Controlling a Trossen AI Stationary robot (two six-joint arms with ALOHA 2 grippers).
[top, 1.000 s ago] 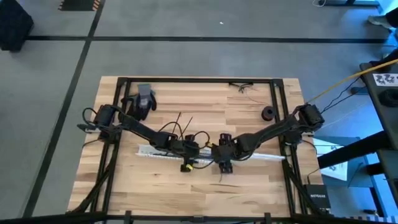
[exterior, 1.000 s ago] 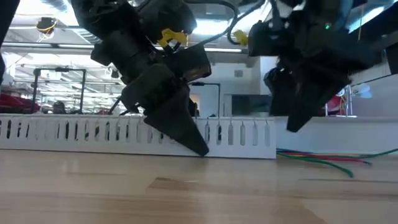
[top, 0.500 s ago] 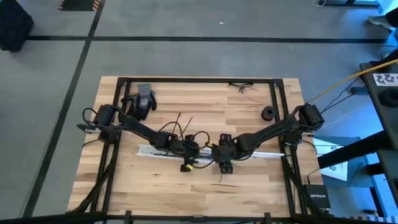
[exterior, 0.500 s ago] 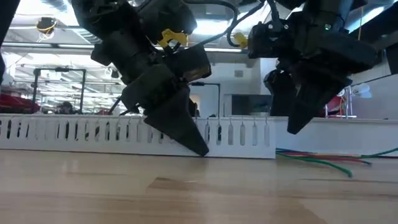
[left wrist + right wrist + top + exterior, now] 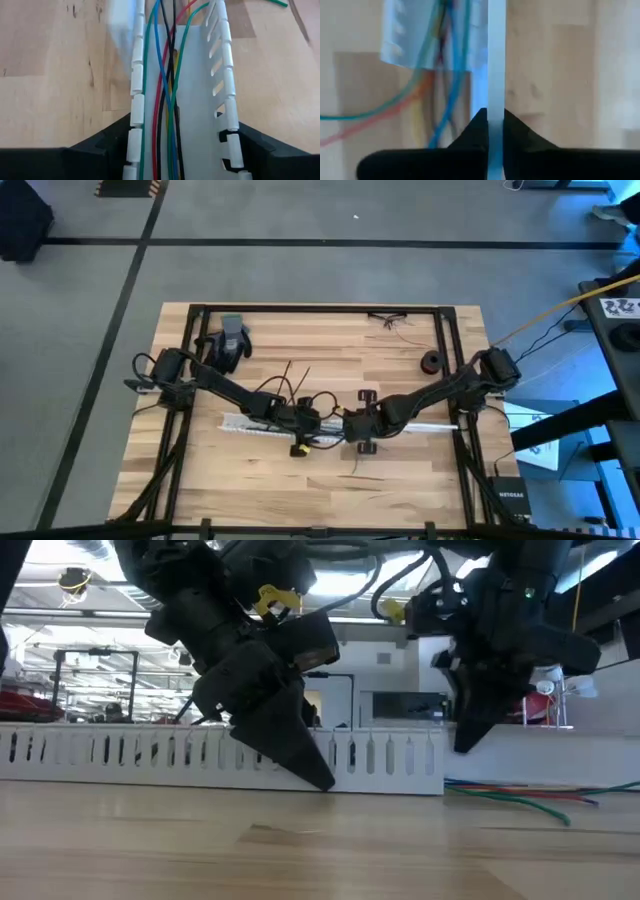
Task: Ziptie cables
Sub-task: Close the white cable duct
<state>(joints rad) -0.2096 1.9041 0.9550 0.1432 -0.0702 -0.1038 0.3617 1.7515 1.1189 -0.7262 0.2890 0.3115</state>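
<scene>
Item: wooden worktop [image 5: 400, 480] on grey floor [image 5: 300, 270], hall behind.
You see coloured cables [image 5: 167, 95], thin strands of green, blue, red and black, lying loosely along a white slotted duct [image 5: 200, 115] mid-worktop. Your left gripper [image 5: 180, 165] straddles the duct, fingers apart. Your right gripper [image 5: 490, 125] is clamped on a white strip [image 5: 496, 60] just beside the cables.

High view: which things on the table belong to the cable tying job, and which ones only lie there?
Job in hand:
- coloured cables
- white slotted duct holding them
- thin dark strands
- left claw, open astride the duct
- right claw, shut on white strip

Lying about:
- glove
- black roll
</scene>
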